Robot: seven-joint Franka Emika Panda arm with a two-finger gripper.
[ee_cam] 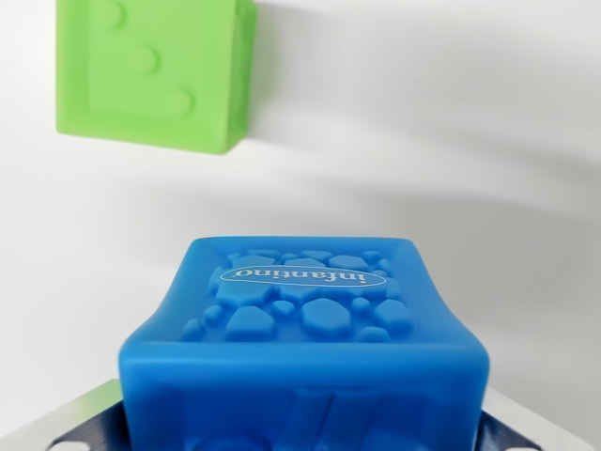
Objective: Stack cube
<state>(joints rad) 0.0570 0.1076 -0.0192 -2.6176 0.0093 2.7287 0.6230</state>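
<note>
A blue soft cube with a raised pebble pattern and an "infantino" label fills the lower middle of the wrist view. My gripper is shut on it: the metal fingers show at both lower corners, and the cube's sides bow inward between them. A green cube with three raised dots on its top face rests on the white surface at the upper left, apart from the blue cube and partly cut off by the top edge. The lower part of the blue cube is out of view.
A plain white surface spreads around both cubes, with soft shadows across its right side.
</note>
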